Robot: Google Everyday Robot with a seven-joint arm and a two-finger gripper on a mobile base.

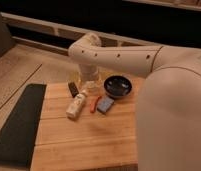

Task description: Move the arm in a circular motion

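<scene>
Apparently the arm (119,57) holds its gripper (90,81) above the table (84,142).

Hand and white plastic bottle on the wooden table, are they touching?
Cannot tell. Camera view: the hand hangs at the far end of the white plastic bottle, no plain gap or contact.

The arm (119,57) is seen as a smooth cream-white body of thick tubular segments, and the right side of the frame is filled by one very broad rounded shell. A row of small dark screw holes is set along the horizontal segment, with a few more on the rounded joint at upper centre. The gripper (90,80), seemingly pale like the rest, is found just below that joint, near the centre of the frame.
</scene>
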